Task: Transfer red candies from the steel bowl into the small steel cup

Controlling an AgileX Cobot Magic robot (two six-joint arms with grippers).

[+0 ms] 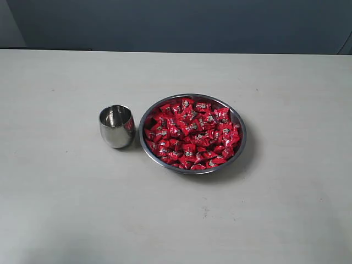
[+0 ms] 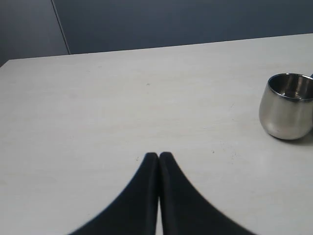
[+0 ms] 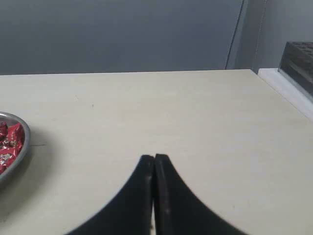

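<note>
Showing closed left claw (image 2: 158,156), right claw (image 3: 154,157) only in wrist views.

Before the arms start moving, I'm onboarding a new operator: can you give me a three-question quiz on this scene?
1. True or false: the small steel cup already holds red candies.
2. In the exterior view the cup stands: A) left of the steel bowl, close beside it; B) right of it; C) inside it.
3. Fill in: the left gripper and the right gripper are both ____ and hold nothing.
Key: 1 false, the cup looks empty; 2 A; 3 shut.
</note>
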